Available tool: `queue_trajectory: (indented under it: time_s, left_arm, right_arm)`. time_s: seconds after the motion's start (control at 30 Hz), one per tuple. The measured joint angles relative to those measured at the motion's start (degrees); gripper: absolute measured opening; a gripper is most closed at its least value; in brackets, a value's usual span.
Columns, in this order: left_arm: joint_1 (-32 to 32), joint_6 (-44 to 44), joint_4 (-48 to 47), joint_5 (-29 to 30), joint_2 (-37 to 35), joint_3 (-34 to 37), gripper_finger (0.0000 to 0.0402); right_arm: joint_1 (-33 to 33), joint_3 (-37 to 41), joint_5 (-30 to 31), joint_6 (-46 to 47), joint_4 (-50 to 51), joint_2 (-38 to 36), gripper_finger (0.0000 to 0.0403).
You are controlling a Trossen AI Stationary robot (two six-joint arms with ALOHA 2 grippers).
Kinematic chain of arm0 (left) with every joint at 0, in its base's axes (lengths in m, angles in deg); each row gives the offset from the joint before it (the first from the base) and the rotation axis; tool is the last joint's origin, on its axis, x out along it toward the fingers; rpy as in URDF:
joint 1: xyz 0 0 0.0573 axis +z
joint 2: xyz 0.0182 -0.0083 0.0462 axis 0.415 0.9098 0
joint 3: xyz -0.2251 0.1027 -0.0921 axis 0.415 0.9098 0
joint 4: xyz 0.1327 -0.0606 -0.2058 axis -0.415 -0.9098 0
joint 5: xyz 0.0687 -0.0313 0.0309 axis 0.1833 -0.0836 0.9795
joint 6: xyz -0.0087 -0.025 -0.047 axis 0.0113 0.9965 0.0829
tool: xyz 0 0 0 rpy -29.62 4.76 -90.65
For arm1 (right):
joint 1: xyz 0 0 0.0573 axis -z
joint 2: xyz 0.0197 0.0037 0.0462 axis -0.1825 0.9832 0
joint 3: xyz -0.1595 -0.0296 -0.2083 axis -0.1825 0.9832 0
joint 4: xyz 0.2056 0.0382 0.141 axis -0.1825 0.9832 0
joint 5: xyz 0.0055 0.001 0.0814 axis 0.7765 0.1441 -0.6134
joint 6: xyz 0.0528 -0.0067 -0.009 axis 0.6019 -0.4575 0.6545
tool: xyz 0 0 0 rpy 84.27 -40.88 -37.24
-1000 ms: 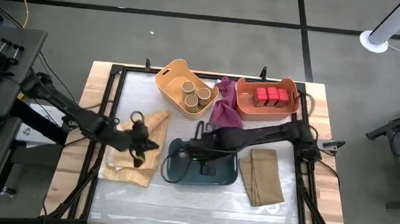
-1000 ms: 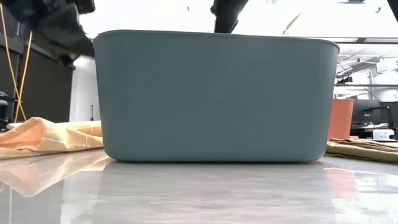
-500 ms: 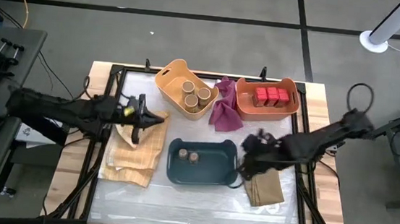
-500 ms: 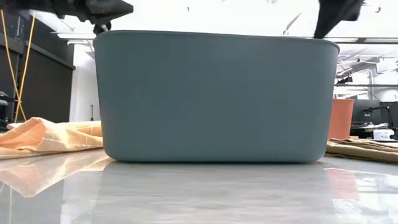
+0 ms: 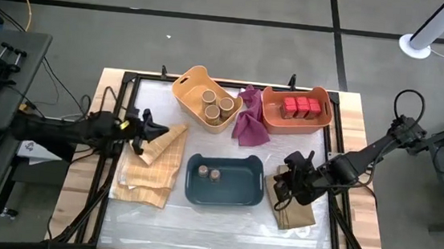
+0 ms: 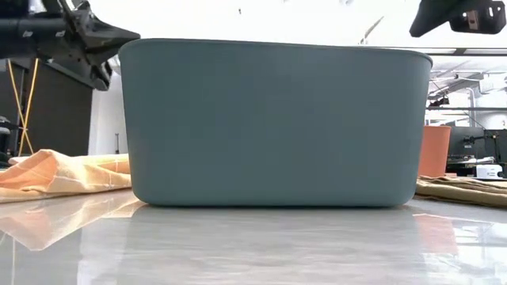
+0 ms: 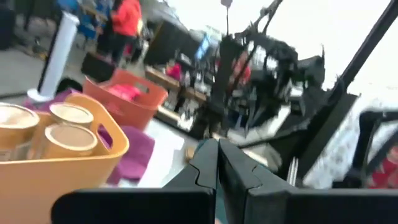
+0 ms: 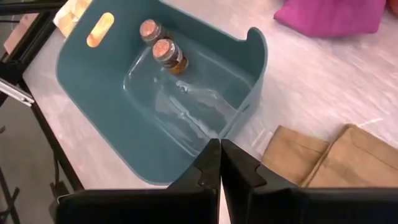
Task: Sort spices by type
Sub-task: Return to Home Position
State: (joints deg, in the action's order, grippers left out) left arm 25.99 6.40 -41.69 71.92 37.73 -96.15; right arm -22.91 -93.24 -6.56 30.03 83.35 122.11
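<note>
High view straight down, low view level, close against blue bin (image 6: 273, 119)

Front strip of the table (image 5: 221, 231) lies bare, passable across its width. Blue bin (image 5: 236, 198) blocks mid-table; two jars (image 5: 211, 173) occupy its rear left, remaining floor reachable from above. Right gripper (image 5: 280, 192), fingers together, hangs just beside the bin's right wall. Left gripper (image 5: 149, 126) hangs over the left cloth (image 5: 149, 174), apart from the yellow bin (image 5: 187, 85).
</note>
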Motion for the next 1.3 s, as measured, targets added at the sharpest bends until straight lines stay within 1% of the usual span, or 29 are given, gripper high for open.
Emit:
queue_trajectory:
  time_s: [0.07, 0.13, 0.2, 0.27, 0.33, 0.4, 0.47, 0.53, 0.6, 0.67, 0.7, 0.73, 0.77, 0.87, 0.93, 1.0, 1.07, 1.13, 1.2, 1.3]
  left_arm:
    - [-1.21, 0.01, -0.12, 2.96, -3.66, 1.85, 0.0]
    - [-1.77, -0.32, -0.83, 4.66, -6.66, 3.13, 0.0]
    - [-1.93, -0.9, -1.71, 5.11, -9.29, 4.49, 0.0]
    - [-1.81, -0.47, -1.86, 6.1, -11.57, 6.19, 0.0]
    - [-1.81, 0.04, -4.24, 6.39, -13.45, 6.7, 0.0]
    - [-1.81, 0.06, -7.03, 6.41, -15.0, 6.69, 0.0]
    - [-1.81, 0.28, -8.84, 6.43, -16.13, 6.69, 0.0]
    - [-1.81, 1.26, -8.47, 6.55, -16.69, 6.69, 0.0]
    - [-1.81, 3.72, -8.43, 6.43, -16.88, 6.69, 0.0]
    - [-1.91, 7.03, -8.32, 5.71, -16.89, 6.69, 0.0001]
    - [-1.94, 8.81, -8.36, 4.9, -16.88, 6.69, 0.0001]
    - [-1.94, 10.4, -8.39, 4.1, -16.87, 6.69, 0.0001]
    - [-1.94, 11.69, -8.4, 3.27, -16.87, 6.69, 0.0001]
    - [-1.95, 13.42, -8.4, 2.77, -16.87, 6.69, 0.0001]
    - [-1.94, 13.39, -8.39, 2.89, -16.87, 6.69, 0.0001]
    - [-1.94, 13.41, -8.45, 2.89, -16.87, 6.69, 0.0001]
    - [-1.94, 13.41, -8.41, 2.89, -16.87, 6.67, 0.0001]
    - [-1.94, 13.41, -8.46, 2.89, -16.87, 6.69, 0.0001]
    - [-1.94, 13.41, -8.45, 2.89, -16.87, 6.69, 0.0001]
    - [-1.94, 13.41, -8.43, 2.89, -16.87, 6.66, 0.0001]
  right_arm:
    - [0.02, 0.0, 0.21, -0.1, 0.13, 0.04, 0.0002]
    - [0.02, 0.0, 0.39, -0.58, 0.16, 0.04, 0.0001]
    - [-0.28, 0.27, 0.1, -1.22, 0.47, 0.03, 0.0001]
    - [-1.19, 0.81, -1.56, -0.37, 3.66, 0.02, 0.0001]
    - [-2.47, 1.78, -3.28, 1.64, 5.01, -0.16, 0.0001]
    - [-4.44, 3.23, -3.76, 3.05, 4.55, -0.8, 0.0001]
    - [-6.42, 5.22, -3.29, 4.18, 1.41, -1.79, 0.0]
    - [-7.61, 7.81, -1.89, 4.12, -3.42, -2.93, 0.0]
    - [-7.02, 10.97, 1.92, 0.42, -11.16, -4.21, 0.0]
    - [-3.6, 14.34, 4.85, -6.64, -19.4, -5.78, 0.0]
    - [-0.9, 16.13, 4.72, -11.21, -23.63, -6.65, 0.0]
    - [2.44, 17.96, 2.91, -16.17, -28.25, -7.51, 0.0]
    - [6.09, 19.86, -0.21, -21.36, -33.03, -8.35, 0.0]
    - [18.21, 24.62, -12.06, -36.27, -45.39, -10.58, 0.0]
    - [25.39, 27.03, -15.78, -42.94, -48.7, -12.48, 0.0]
    - [31.16, 29.4, -17.46, -47.5, -50.16, -14.79, 0.0]
    - [34.91, 32.5, -19.59, -50.12, -52.19, -17.85, 0.0]
    - [36.57, 36.27, -21.96, -50.76, -55.42, -21.44, 0.0]
    - [36.14, 40.99, -22.58, -49.51, -58.64, -25.33, 0.0]
    - [33.16, 48.13, -21.64, -44.42, -64.75, -30.86, 0.0]
